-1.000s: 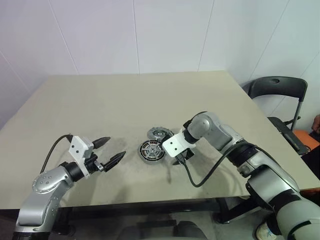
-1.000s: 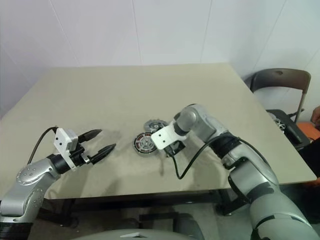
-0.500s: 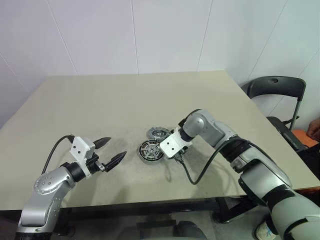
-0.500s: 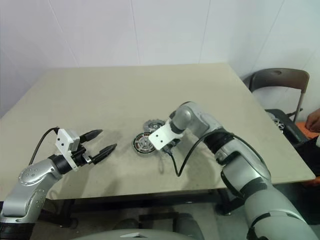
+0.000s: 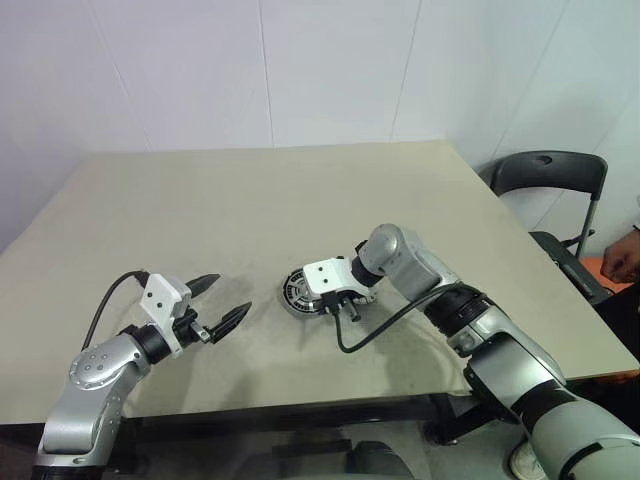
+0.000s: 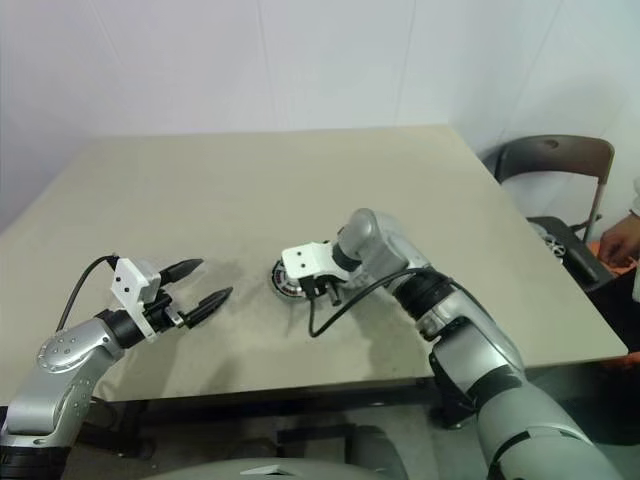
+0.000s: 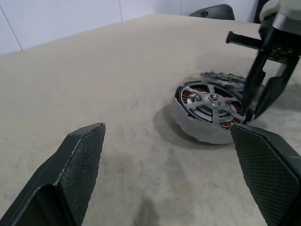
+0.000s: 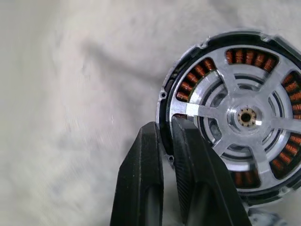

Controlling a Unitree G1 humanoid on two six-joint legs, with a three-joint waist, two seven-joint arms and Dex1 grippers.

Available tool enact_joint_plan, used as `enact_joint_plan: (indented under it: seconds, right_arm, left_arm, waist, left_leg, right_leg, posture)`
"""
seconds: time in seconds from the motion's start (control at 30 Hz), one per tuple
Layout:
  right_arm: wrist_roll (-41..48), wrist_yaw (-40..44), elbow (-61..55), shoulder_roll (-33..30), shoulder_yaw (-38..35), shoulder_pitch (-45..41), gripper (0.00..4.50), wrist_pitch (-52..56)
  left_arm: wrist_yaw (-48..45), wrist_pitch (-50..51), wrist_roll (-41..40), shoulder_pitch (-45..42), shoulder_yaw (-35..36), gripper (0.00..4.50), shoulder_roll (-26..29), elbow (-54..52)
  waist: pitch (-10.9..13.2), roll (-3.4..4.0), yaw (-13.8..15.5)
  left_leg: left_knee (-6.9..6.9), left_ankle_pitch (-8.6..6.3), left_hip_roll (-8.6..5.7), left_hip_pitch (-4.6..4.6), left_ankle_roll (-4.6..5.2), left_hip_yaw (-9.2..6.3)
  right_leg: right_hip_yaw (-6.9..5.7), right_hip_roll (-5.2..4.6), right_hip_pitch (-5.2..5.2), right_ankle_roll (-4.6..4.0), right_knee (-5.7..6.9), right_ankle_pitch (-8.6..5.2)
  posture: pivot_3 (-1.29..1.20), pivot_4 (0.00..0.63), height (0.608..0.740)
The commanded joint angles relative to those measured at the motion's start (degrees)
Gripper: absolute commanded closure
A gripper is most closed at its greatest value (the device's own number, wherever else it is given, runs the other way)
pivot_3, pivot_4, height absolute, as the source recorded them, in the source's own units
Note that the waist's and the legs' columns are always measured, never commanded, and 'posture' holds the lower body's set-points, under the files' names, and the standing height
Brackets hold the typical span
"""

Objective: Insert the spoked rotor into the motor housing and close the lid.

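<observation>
A beige desk [image 5: 200, 200] fills most of the scene, and the motor housing [image 5: 300, 297], a short round silver-grey cup, lies flat on it near the front edge. From close above the housing, copper-coloured windings ring its inside, and a wheel with pale silver spokes and a small central hub, apparently the spoked rotor [image 8: 244, 117], sits inside that ring. The right pincer [image 8: 165, 136] reaches steeply down to the housing's rim from the side away from the left arm. Its two black fingers [image 8: 141, 188] are squeezed nearly together at the rim, one on the outside of the housing and the other over the inner edge of the windings; whether they truly pinch the wall or only press against it cannot be told. The lid [image 7: 221, 76], a light-grey cap with a notched edge, lies flat on the desk just to the right of the housing, partly hidden by the housing and the right pincer. The left pincer [image 5: 219, 300] hovers above the desk, well apart from the housing on the robot's left, pointing roughly toward it with its fingers spread wide and holding nothing. A dark chair [image 5: 548, 180] stands beyond the desk's far right corner, well away from the housing.
</observation>
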Motion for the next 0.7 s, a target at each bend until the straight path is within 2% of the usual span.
enact_joint_plan:
  seconds: [0.03, 0.27, 0.53, 0.7]
  right_arm:
    - [1.5, 0.0, -3.5, 1.6, -0.8, -1.7, 4.44, 11.0]
    - [1.1, -2.5, -4.5, -0.3, 1.1, 0.0, 4.44, 5.8]
    - [3.2, -0.2, -7.6, -4.3, 1.0, 0.2, 1.78, 2.6]
    - [10.7, 2.9, -14.8, -6.5, -4.2, 0.7, 0.04, 12.2]
  left_arm:
    - [0.5, -0.4, 0.4, -0.5, 0.4, 0.00, 0.2, -1.3]
    - [1.1, -0.5, 1.5, -0.9, -0.1, 0.00, 0.2, -0.6]
    - [1.3, -0.7, 2.1, -1.1, -0.5, 0.00, 0.0, -0.3]
    - [1.3, -0.8, 2.4, -1.4, -0.9, 0.00, -0.4, -0.2]
  waist:
    - [0.0, 0.02, -0.1]
    - [0.0, 0.01, -0.1]
    - [0.0, 0.01, -0.1]
    - [0.0, 0.02, -0.1]
  left_leg:
    - [0.00, 0.00, 0.00, -0.01, 0.00, 0.00]
    - [0.00, 0.00, -0.03, 0.02, -0.01, 0.00]
    - [0.01, 0.00, -0.05, -0.01, 0.00, 0.00]
    - [0.00, 0.00, -0.03, 0.00, 0.00, -0.02]
  right_leg:
    - [0.00, 0.00, -0.02, 0.00, 0.00, 0.00]
    - [-0.02, 0.01, 0.01, 0.00, -0.01, 0.00]
    - [-0.03, 0.02, 0.02, 0.01, -0.02, 0.00]
    - [-0.03, 0.05, 0.01, 0.01, -0.01, 0.00]
  posture:
    - [0.00, 0.000, 0.740]
    - [0.00, 0.000, 0.740]
    - [0.00, 0.000, 0.740]
    - [0.00, 0.000, 0.740]
